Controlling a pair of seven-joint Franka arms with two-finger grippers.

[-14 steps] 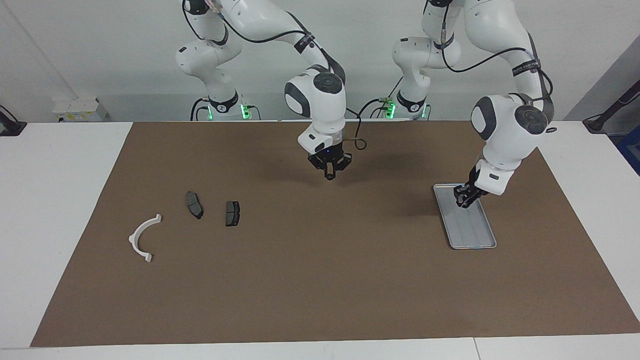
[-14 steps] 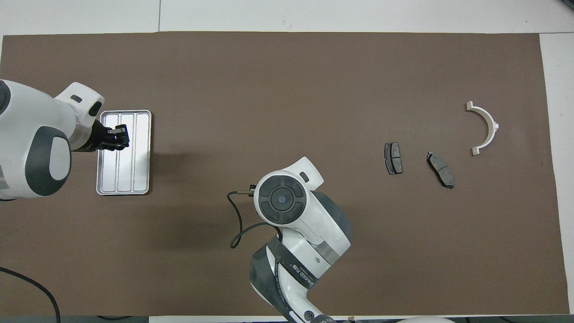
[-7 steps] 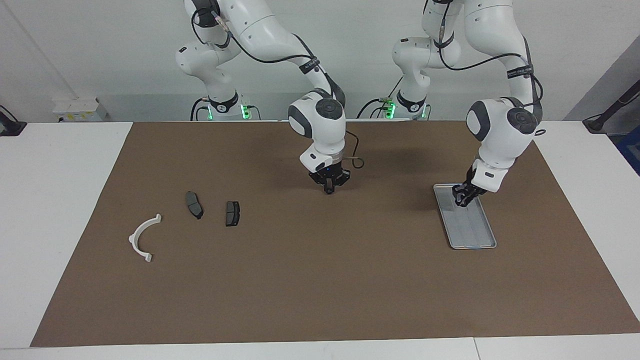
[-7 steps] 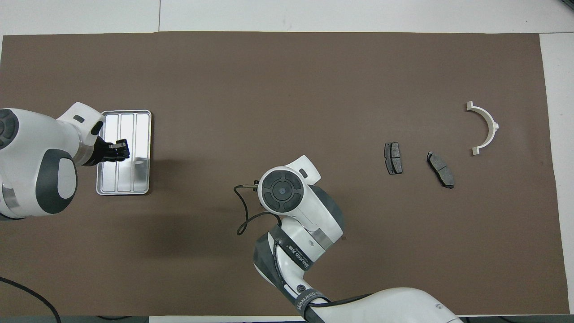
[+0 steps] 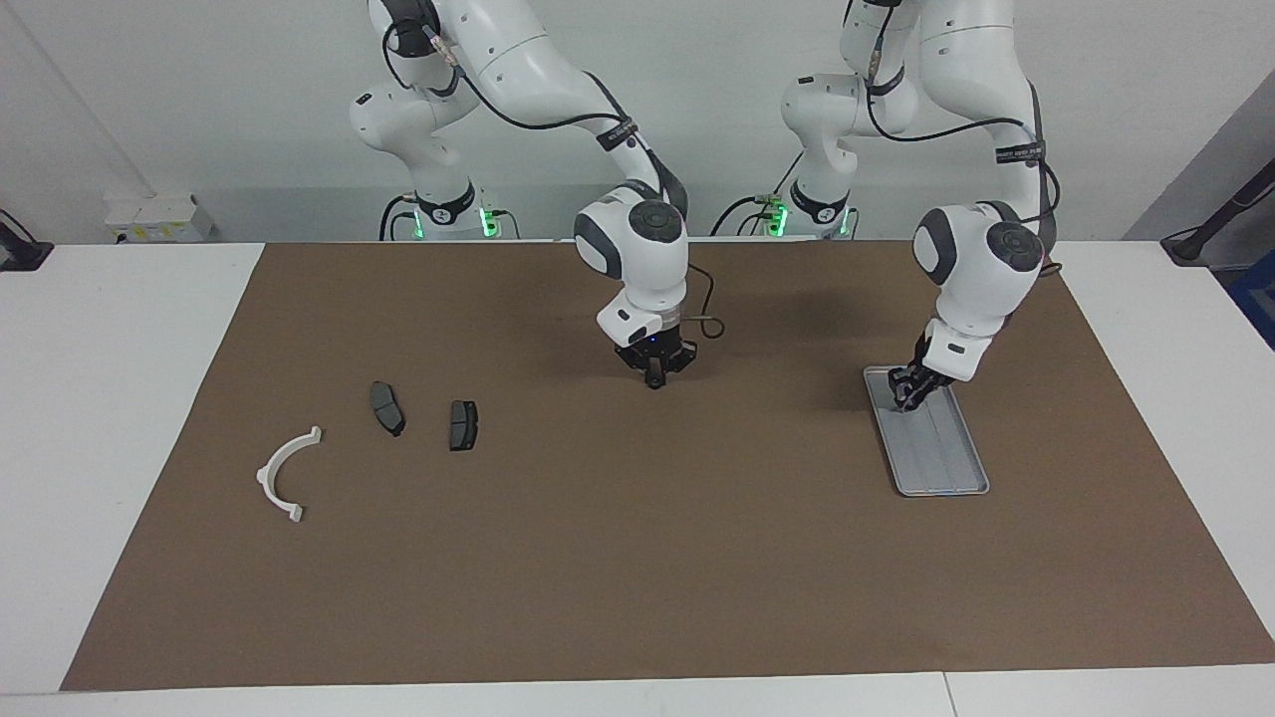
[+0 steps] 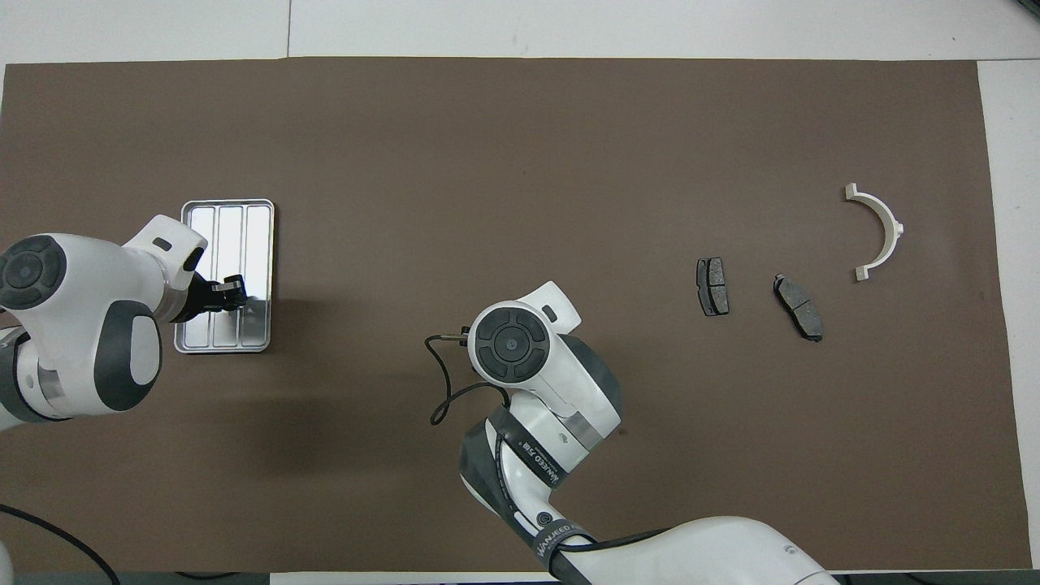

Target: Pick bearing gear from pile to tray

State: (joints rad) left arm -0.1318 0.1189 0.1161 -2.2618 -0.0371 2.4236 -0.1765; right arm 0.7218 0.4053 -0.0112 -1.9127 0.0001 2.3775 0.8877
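While both arms reach out over the brown mat (image 5: 637,558) that covers the bench (image 5: 110,398), we note the tray (image 5: 951,468) lying on it toward the left arm's end, long side running away from the robots. The left gripper (image 5: 906,396) hangs low over the end of the tray nearer the robots; in the overhead view it (image 6: 236,292) sits above the tray (image 6: 244,223), over the same end. Its fingers are about a third open, most likely closed on something, but whether that is a gear or anything else we cannot tell (the tips are dark and small against the metal). No gear can be made out on the tray or anywhere on the mat.

The right gripper (image 5: 654,379) points straight down over bare mat near the middle of the bench, close above the surface, its fingers partly open, most likely closed on something small. From overhead the arm's own wrist covers it.

The pile is what lies toward the right arm's end, well apart from the tray: two dark brake pads and a white bracket. One pad (image 5: 463,425) is closest to the middle, the other pad (image 5: 387,408) just beside it, apart, not touching. The bracket (image 5: 286,474) lies farther toward that end and a little farther from the robots than the pads, a half ring lying flat. Overhead gives the same order: pad (image 6: 712,286), pad (image 6: 799,306), bracket (image 6: 877,230).
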